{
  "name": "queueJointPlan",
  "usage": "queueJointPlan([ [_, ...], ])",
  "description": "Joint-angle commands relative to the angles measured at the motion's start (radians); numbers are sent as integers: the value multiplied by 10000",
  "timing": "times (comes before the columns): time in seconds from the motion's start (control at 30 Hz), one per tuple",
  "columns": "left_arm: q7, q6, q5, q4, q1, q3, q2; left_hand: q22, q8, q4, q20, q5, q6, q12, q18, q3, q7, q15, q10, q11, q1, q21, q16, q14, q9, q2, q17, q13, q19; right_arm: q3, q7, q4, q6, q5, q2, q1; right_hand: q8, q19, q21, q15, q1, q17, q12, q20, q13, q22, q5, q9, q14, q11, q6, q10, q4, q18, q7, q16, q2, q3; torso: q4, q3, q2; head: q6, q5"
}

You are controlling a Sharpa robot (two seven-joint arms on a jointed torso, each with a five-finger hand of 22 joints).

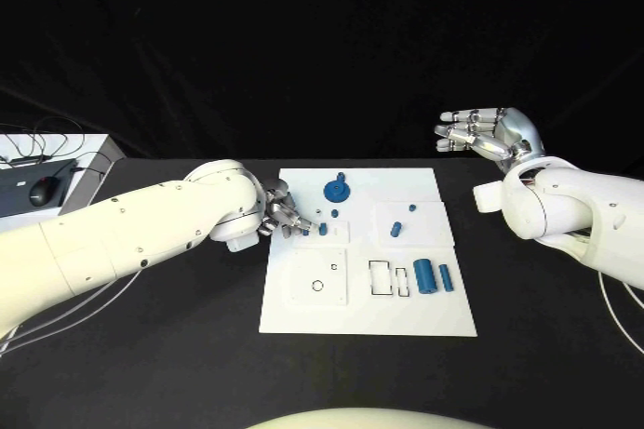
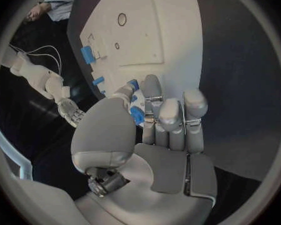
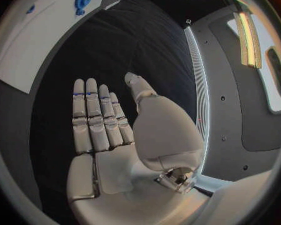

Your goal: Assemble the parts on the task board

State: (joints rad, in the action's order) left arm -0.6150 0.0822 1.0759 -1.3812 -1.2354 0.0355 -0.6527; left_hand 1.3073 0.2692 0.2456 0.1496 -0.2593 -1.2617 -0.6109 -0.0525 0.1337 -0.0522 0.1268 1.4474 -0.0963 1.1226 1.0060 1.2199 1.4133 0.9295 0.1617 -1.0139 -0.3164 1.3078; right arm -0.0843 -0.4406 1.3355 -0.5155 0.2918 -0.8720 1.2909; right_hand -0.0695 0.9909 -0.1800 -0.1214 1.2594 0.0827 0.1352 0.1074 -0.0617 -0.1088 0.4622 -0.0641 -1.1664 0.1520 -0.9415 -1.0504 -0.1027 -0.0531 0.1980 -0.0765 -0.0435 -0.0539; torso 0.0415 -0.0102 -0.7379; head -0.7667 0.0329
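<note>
My head cam looks forward and down on the bench (image 1: 161, 373) from well above. Each wrist cam sits right behind my own fingers (image 2: 172, 116), fisheye and close. All three catch the task board (image 1: 322, 313); the right wrist one just clips its far edge.

task board (image 1: 302, 308) centered on desk (image 1: 161, 373); left hand (image 1: 285, 217) over its left edge, right hand (image 1: 486, 131) well off right.

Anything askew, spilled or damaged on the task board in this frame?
Nothing stands out. The task board lies flat and square on the table, the blue parts lie loose on it, undamaged. The left robot hand is at the board's left edge; the right robot hand is open, off the board.
</note>
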Motion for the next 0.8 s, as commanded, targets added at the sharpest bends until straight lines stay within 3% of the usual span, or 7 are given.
queueJointPlan([
  [0.03,186,-81,-259,-78,9,69,-32,13,28,16,-4,41,-68,-33,184,-65,10,27,-40,15,88,38,39,40,12,45,0,-8,46,8,-71,-3,112,3,-5,-2,23,-79,-36,4,19,-14,22,16,16,8,45,-8,80,8,-11,70,-59,102,42,28,82,-5,9,7,1,-8,-4],
  [0.37,252,-231,-483,-168,15,411,-241,-58,-3,57,-14,34,11,-4,165,-226,47,15,-115,36,158,-84,-52,9,4,-10,113,-8,-22,8,-74,-15,115,3,-7,-6,23,-79,-36,4,19,-14,22,16,16,8,45,-8,80,8,-11,70,-59,102,42,28,82,-5,8,-4,11,-7,13],
  [0.47,286,-328,-648,-142,15,525,-326,-216,-200,-11,-37,22,271,38,118,-225,184,-18,-309,121,268,-395,-402,-84,-115,-61,551,-24,-174,8,-75,-16,117,3,-12,-7,23,-79,-36,4,19,-14,22,16,16,8,45,-8,80,8,-11,70,-59,102,42,28,82,-5,8,-15,11,-9,9],
  [0.67,372,-280,-986,-4,12,646,-418,-534,-1088,-260,-186,1,589,22,-38,-114,532,-160,-693,324,601,-971,-896,-199,-1234,-367,1230,-231,-419,8,-75,-15,109,-1,-26,-8,23,-79,-36,4,19,-14,22,16,16,8,45,-8,80,8,-11,70,-59,102,42,28,82,-5,7,-17,7,18,9],
  [0.7,388,-233,-1034,19,11,655,-419,-600,-1670,-395,-312,39,514,-31,-133,-35,741,-292,-799,445,695,-1080,-942,-223,-2174,-415,1345,-308,-460,8,-74,-14,108,-2,-28,-8,23,-79,-36,4,19,-14,22,16,16,8,45,-8,80,8,-11,70,-59,102,42,28,82,-5,6,-17,5,23,10],
  [0.73,401,-186,-1084,43,11,662,-418,-603,-2003,-464,-344,26,561,-49,-190,107,856,-334,-833,473,743,-1073,-914,-222,-2791,-448,1366,-338,-441,8,-74,-13,108,-2,-30,-8,22,-81,-54,6,0,-15,23,18,17,32,50,-9,79,9,-14,72,-76,100,46,27,95,-13,2,-16,0,23,10],
  [0.8,414,-131,-1143,78,10,670,-408,-627,-1996,-569,-399,-10,515,-57,-237,228,852,-283,-858,486,721,-1113,-900,-251,-3400,-495,1420,-363,-467,8,-71,-11,107,-3,-33,-8,21,-81,-61,6,-7,-16,24,19,17,41,52,-9,79,9,-15,73,-82,99,47,26,100,-17,2,-18,-2,33,12],
])
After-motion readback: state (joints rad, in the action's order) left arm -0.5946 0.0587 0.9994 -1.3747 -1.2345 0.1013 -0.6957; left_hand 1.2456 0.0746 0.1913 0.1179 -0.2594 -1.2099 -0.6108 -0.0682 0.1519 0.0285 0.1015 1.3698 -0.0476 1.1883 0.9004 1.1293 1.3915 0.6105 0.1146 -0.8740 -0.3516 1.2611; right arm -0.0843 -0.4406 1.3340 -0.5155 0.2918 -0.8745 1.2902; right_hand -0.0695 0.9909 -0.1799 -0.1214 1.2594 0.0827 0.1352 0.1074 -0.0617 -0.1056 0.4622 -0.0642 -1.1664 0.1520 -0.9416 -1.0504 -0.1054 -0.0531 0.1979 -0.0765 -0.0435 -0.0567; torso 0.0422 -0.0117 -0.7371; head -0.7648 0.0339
